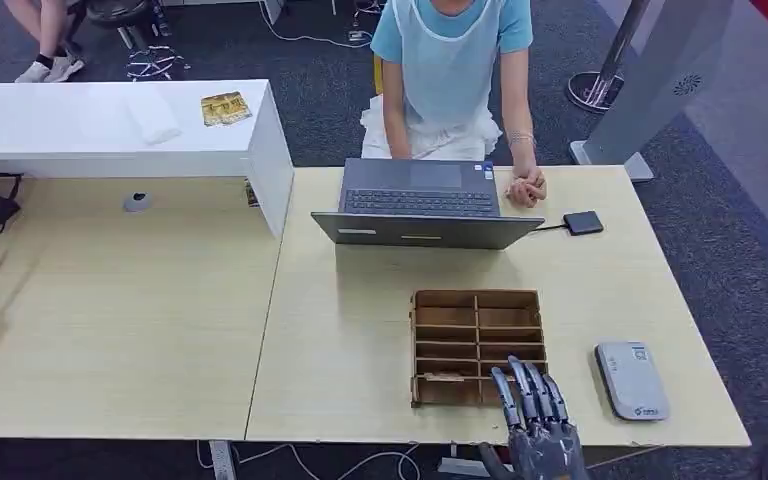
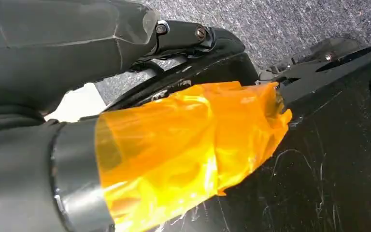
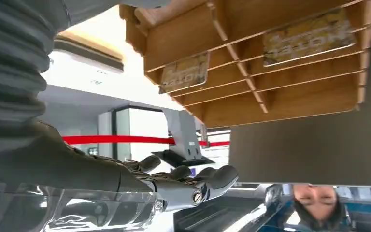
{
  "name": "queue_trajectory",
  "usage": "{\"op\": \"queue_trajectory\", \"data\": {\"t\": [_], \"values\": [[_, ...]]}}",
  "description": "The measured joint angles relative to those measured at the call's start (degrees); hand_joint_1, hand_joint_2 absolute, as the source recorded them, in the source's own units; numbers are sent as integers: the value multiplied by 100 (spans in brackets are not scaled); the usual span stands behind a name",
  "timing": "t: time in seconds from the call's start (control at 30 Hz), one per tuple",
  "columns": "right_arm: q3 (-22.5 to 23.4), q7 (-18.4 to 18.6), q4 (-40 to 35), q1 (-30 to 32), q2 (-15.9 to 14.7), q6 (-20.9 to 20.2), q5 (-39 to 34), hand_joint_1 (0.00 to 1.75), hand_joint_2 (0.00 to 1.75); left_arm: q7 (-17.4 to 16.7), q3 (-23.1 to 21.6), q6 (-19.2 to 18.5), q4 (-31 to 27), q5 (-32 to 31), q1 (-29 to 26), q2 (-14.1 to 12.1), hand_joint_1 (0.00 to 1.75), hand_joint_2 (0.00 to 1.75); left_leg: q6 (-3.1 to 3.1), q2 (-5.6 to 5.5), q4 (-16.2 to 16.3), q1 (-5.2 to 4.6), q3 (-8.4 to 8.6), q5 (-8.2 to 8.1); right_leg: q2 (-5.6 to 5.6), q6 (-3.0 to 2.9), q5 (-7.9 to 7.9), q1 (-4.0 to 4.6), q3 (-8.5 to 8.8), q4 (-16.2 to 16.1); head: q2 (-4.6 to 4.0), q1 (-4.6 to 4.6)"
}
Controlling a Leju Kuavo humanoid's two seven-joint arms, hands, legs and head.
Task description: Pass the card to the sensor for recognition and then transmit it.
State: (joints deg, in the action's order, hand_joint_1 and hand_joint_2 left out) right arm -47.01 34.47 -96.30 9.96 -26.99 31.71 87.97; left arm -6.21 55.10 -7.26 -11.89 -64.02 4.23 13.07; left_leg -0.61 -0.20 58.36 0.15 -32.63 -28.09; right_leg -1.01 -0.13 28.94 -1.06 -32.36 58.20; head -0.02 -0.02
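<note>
A wooden divided box (image 1: pixel 475 345) stands near the table's front edge. Two yellowish cards (image 3: pixel 186 73) (image 3: pixel 309 36) stand in its slots in the right wrist view. My right hand (image 1: pixel 535 420) comes up over the front edge, its fingers (image 3: pixel 193 186) stretched out at the box's near right corner and holding nothing. A grey-white flat sensor device (image 1: pixel 632 380) lies just right of that hand. My left hand (image 2: pixel 53 121) hangs low, with orange film (image 2: pixel 188 150) wrapped around part of it; how its fingers lie is unclear.
An open laptop (image 1: pixel 420 200) stands behind the box, with a person (image 1: pixel 455 60) seated at it, one hand beside it. A small black device (image 1: pixel 583 222) is cabled to the laptop. A white raised counter (image 1: pixel 110 150) at far left bears another yellowish card (image 1: pixel 225 107).
</note>
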Motion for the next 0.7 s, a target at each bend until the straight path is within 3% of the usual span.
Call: {"op": "queue_trajectory", "data": {"t": [0.33,0.7], "values": [[262,-50,133,32,-48,-74,-136,0,175,46,20,-4,0,-7,-1,4,0,0,0,0,0,0,0,0,0,0,0,0,0,0,2,2],[625,-545,400,21,-44,-74,-352,0,175,105,26,-24,0,-28,1,20,0,0,0,-1,0,0,-1,0,0,0,0,0,0,0,0,0]]}}
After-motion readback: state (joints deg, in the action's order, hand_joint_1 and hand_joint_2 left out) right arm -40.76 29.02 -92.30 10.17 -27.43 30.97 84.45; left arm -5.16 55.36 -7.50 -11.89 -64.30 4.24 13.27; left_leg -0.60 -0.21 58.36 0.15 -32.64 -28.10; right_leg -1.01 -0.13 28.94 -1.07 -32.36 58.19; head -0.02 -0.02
